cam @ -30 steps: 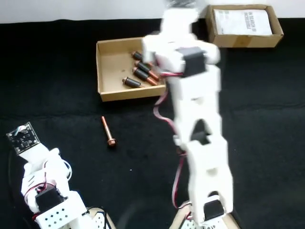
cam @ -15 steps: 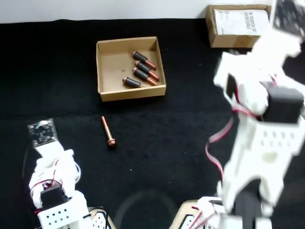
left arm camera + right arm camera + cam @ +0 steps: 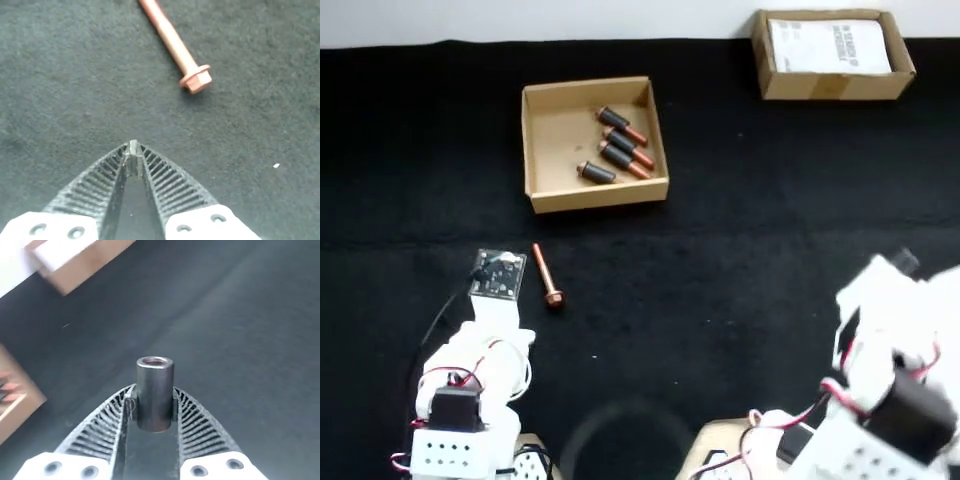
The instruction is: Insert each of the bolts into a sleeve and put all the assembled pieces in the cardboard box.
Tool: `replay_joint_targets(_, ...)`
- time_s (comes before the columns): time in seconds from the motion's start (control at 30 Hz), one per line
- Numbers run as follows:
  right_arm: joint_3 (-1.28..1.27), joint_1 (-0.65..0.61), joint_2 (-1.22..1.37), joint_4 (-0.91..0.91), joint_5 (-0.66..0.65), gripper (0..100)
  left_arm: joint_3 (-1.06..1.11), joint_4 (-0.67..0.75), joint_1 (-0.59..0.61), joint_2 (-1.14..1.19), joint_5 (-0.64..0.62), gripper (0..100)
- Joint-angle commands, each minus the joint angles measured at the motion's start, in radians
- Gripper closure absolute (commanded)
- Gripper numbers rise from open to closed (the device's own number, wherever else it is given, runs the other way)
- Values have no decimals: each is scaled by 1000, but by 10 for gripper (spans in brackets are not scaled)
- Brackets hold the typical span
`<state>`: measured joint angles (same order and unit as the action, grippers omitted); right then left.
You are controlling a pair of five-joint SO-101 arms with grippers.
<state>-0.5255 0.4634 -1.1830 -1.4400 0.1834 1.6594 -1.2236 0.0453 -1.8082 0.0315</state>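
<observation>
While pressed together, left jaws near one bolt (image 3: pixel 546 274); right jaws tight on one sleeve (image 3: pixel 155 392); four assemblies (image 3: pixel 616 156) in box (image 3: pixel 552 140).

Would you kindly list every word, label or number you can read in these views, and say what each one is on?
Printed sheet in the far cardboard box: lines of print, too small and blurred to read.
Bolt, sleeve, near cardboard box: no legible marking.

Lone bolt (image 3: pixel 544 272) near cardboard box (image 3: pixel 555 135)
</observation>
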Motion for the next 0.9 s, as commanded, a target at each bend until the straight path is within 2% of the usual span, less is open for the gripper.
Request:
replay_joint_targets(0.0,-280,107,-220,157,-64,991,-51,-3,-16,8,6,987)
replay_joint_targets(0.13,-650,191,-452,392,-117,991,-97,6,-15,127,5,986)
replay_joint_targets(0.3,-944,236,-667,567,-150,991,-257,49,-15,452,6,984)
replay_joint_targets(0.5,-1026,237,-630,685,-143,991,-487,48,-18,880,26,986)
replay_joint_targets(0.7,-1032,255,-630,685,-143,991,-611,97,-12,1214,276,987)
replay_joint_targets(0.87,-1040,306,-630,685,-147,991,-700,249,4,1426,364,987)
